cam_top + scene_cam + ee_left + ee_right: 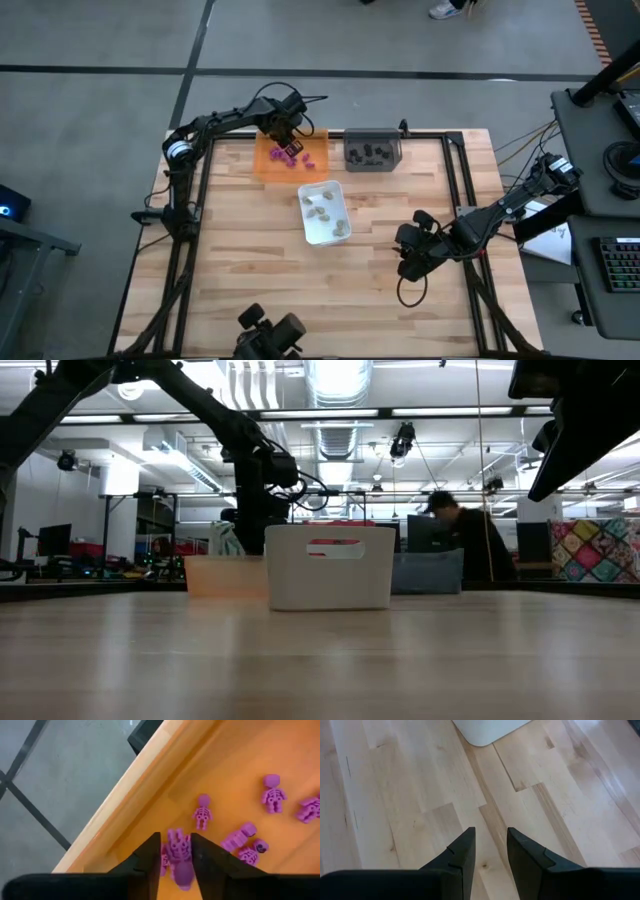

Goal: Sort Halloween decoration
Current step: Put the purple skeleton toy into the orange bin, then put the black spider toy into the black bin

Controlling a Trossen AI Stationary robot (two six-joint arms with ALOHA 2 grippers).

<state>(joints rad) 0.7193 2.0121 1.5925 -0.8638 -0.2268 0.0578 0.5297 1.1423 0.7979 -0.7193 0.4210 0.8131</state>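
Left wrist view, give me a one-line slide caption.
Left gripper holds a purple skeleton between its jaws above the orange tray, where more purple skeletons lie.

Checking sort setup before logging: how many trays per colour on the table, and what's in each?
Orange tray: 1, holds purple pieces
Grey tray: 1, holds black pieces
White tray: 1, holds beige pieces
Total: 3 trays
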